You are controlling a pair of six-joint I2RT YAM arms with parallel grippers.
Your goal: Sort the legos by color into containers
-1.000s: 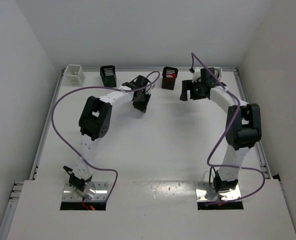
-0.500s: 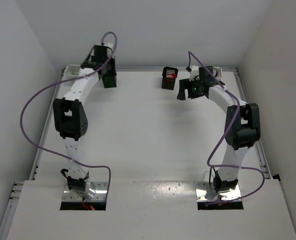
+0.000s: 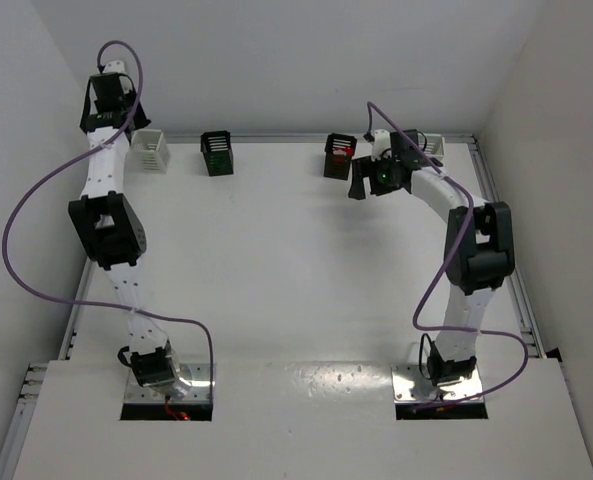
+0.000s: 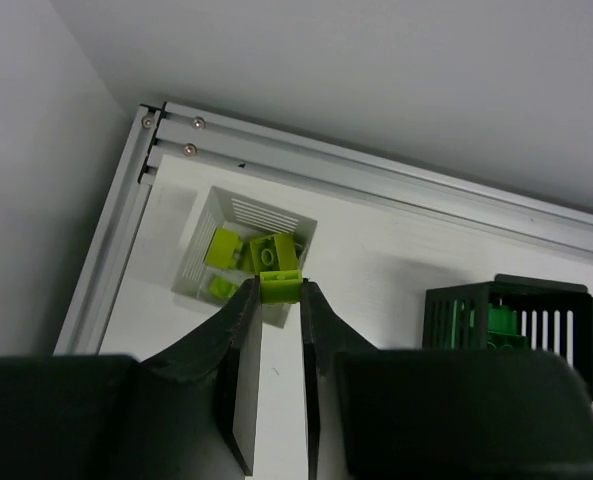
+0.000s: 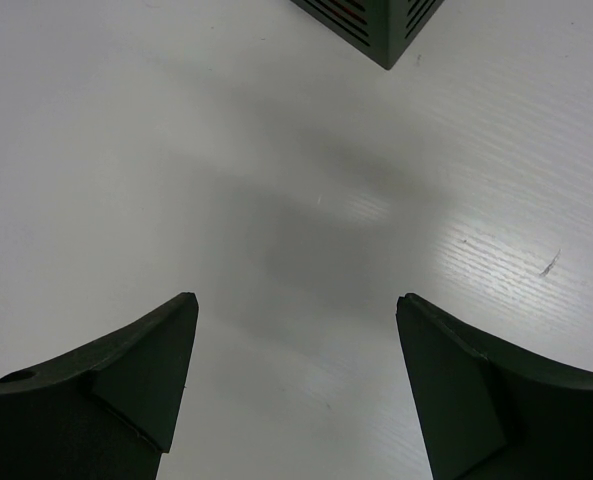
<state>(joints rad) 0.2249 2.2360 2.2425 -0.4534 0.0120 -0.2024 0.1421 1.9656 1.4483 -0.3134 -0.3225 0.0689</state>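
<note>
Your top camera looked down from behind over the whole worktop (image 3: 296, 270). The left wrist view, high up, shared its white bin (image 4: 266, 212) and black bin (image 4: 454, 322); the right hugged the worktop.

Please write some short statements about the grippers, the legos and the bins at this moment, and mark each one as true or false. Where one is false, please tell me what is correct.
1. The left gripper is shut on a yellow-green lego. True.
2. The white bin in the left wrist view holds red legos. False: it holds yellow-green legos.
3. The right gripper is open and holds nothing. True.
4. The black bin in the left wrist view is empty. False: green legos lie in it.
</note>
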